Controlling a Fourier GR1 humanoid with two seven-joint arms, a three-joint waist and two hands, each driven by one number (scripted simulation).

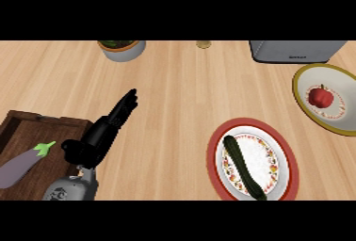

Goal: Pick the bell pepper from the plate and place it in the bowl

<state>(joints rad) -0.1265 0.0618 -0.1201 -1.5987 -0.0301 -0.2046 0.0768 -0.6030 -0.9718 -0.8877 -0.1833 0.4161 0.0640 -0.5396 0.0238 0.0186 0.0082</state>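
The left hand (104,132) rises from the near left of the counter (181,89), its grey forearm coming in at the lower edge, and its black fingers (127,102) lie straight and close together, pointing far and slightly right, holding nothing. The right hand does not show.

The bell pepper (320,95), red with a small green stem, sits on a cream-centred plate with an olive-yellow rim (300,80) at the far right edge. It is well apart from the fingers, off to their right across a wide stretch of bare wood.

Between them, nearer and right of centre, lies a red-rimmed dish with a patterned white middle (217,141), and a long dark green cucumber (243,165) lies in it, running from far left to near right. Whether this dish is a bowl or a plate cannot be told from above.

At the near left a dark wooden tray (28,123) holds a purple eggplant (20,165) just left of the wrist. Along the far edge stand a grey pot with greenery (123,49), a small round object (203,44) too small to tell, and a grey appliance (295,51)
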